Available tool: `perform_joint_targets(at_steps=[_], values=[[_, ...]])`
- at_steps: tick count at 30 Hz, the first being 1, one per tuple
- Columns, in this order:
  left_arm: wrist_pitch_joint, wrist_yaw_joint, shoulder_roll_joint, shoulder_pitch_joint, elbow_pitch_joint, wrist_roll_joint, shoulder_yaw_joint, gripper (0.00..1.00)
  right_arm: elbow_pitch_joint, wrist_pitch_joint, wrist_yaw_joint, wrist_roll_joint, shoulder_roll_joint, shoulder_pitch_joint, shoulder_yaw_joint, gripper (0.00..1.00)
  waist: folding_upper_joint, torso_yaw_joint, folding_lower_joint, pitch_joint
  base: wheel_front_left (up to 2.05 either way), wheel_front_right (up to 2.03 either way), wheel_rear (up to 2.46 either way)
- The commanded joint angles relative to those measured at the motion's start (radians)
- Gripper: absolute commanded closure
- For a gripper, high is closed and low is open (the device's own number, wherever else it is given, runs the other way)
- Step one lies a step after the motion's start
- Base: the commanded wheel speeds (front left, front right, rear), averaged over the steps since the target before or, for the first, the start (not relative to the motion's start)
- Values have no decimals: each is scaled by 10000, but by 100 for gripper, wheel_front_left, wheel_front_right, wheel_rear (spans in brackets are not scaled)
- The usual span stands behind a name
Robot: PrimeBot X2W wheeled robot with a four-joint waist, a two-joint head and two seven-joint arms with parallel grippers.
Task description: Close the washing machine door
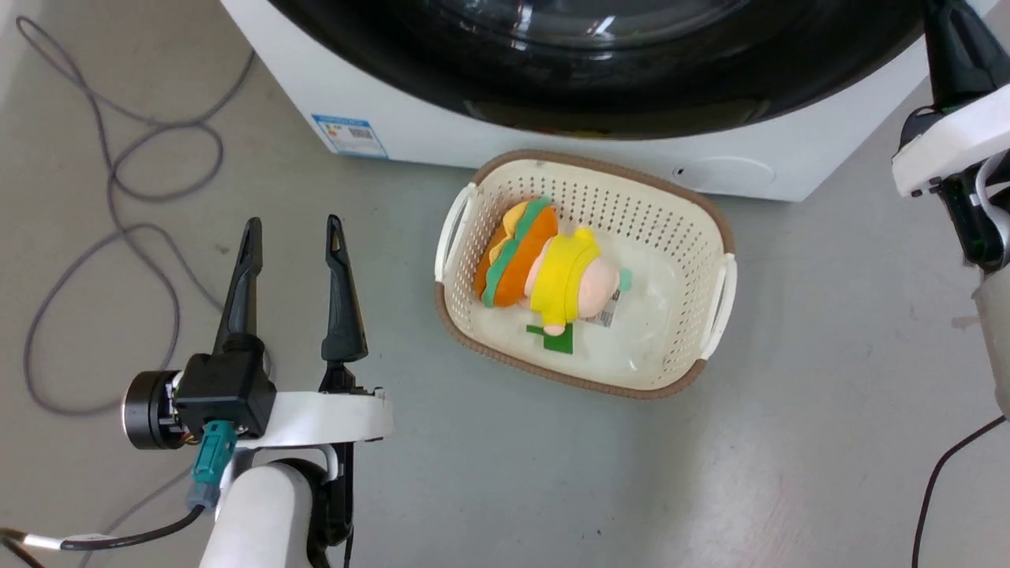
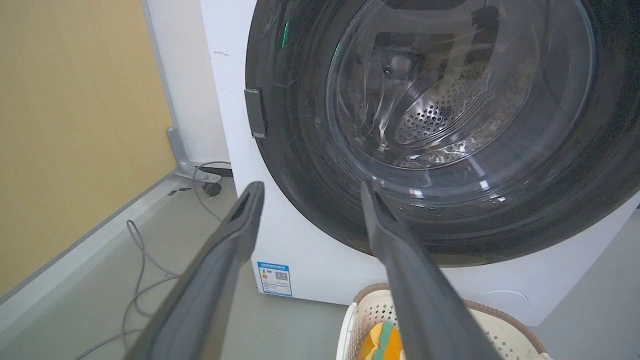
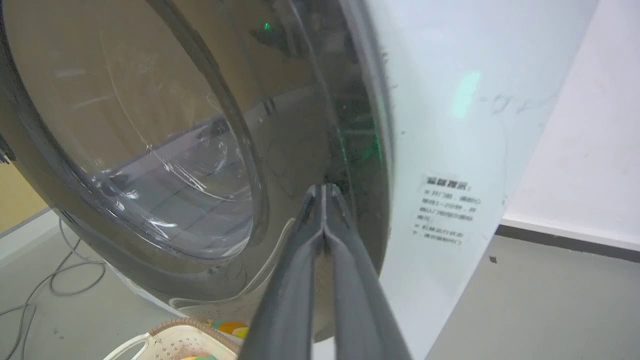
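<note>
The washing machine door [image 2: 450,125], glossy black with a bulging glass window, lies against the front of the white washing machine [image 2: 230,100]; the steel drum shows through the glass. In the head view the door's lower rim [image 1: 600,71] spans the top edge. My right gripper [image 3: 324,187] is shut with nothing between its fingers, and its tips touch the black rim [image 3: 360,125] at the door's right side, next to the white front [image 3: 450,125]. My left gripper [image 1: 293,237] hangs open over the floor, left of the basket, pointing at the machine [image 2: 310,187].
A cream laundry basket [image 1: 710,229] with a plush toy [image 1: 544,268] stands on the floor just before the machine. Grey cables [image 1: 118,173] loop across the floor at the left. A yellow wall [image 2: 75,125] is left of the machine.
</note>
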Motion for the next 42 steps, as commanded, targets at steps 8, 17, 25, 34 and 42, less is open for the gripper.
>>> perform_joint_targets(at_steps=[8,17,25,34,42], values=[[-44,-11,5,316,349,182,327,0,-3017,-46,-15,-1213,543,1945,-1066,100,0,-569,-1,-1138,0,0,0],[-44,-158,5,856,660,385,713,0,-6529,-46,-15,-2100,1571,4422,-1634,100,0,-1053,-1,-2220,0,0,0],[-44,-234,5,1403,885,481,850,0,-7354,-46,-15,-2366,2206,6432,-1573,100,0,-1323,-1,-2935,0,0,0],[-44,-236,5,1915,1102,594,875,0,-7344,-46,-15,-2304,2667,8169,-1507,100,0,-1463,-1,-3482,0,0,0],[-44,-256,5,2286,1248,601,804,0,-6880,-46,-15,-1204,2690,9188,-1544,0,0,-1422,-1,-3814,0,0,0]])
